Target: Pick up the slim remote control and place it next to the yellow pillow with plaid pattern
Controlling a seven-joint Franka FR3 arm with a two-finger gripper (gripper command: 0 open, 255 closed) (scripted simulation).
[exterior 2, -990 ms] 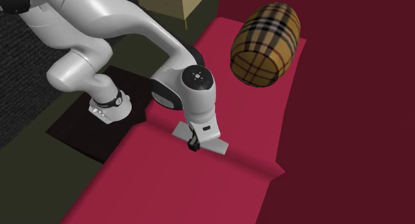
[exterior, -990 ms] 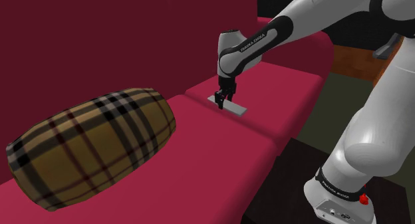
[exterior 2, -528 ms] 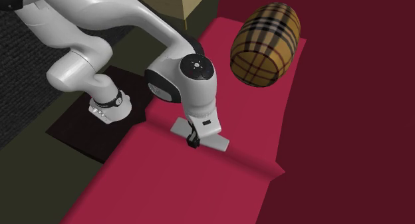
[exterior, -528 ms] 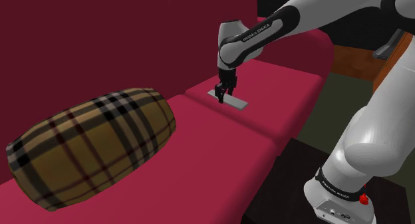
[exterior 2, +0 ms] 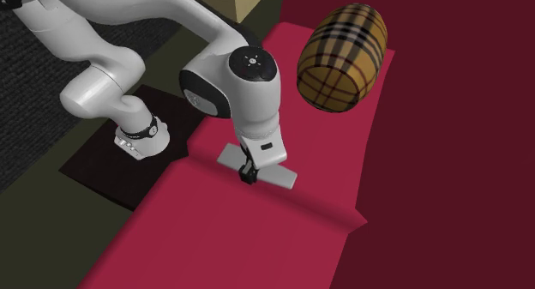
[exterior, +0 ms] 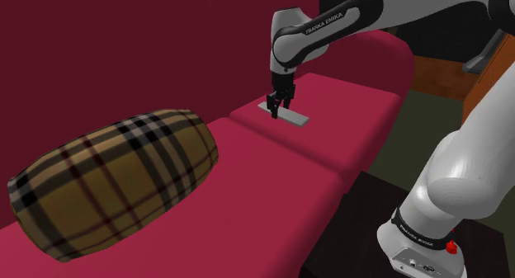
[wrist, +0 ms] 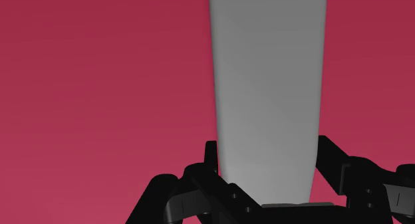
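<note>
Shoulder view, left to right: plaid pillow (exterior: 111, 181), tan-yellow with dark and red stripes, lying on its side at the left end of the red sofa seat (exterior: 272, 173)

Next cushion along, past the seam, is the slim remote (exterior: 295, 117), a plain grey flat slab well apart from the pillow. The gripper (exterior: 280, 106) points straight down over it, near one end

White arm (exterior: 388, 8) comes in from the upper right; robot base at lower right

Wrist view: the remote (wrist: 266, 90) runs out lengthwise between the black fingers (wrist: 211, 159), both pressed on its long edges, so the claw is clamped on the remote. Red cushion behind it. Can't tell if it is clear of the seat or just touching

Second exterior view: the gripper (exterior 2: 249, 174) is on the remote (exterior 2: 279, 177) mid-sofa; the pillow (exterior 2: 343, 45) is far up the seat at that view's upper right

Progress, my read: grasp done, at most the start of a lift. Left to do: raise it, carry it across the seam towards the pillow, set it down beside the pillow, let go

Writing: white lettering (exterior: 324, 23) on the forearm's dark band reads FRANKA EMIKA. Small print on the base ring (exterior: 419, 228) is too small to read. Remote has no buttons or labels drawn
</note>
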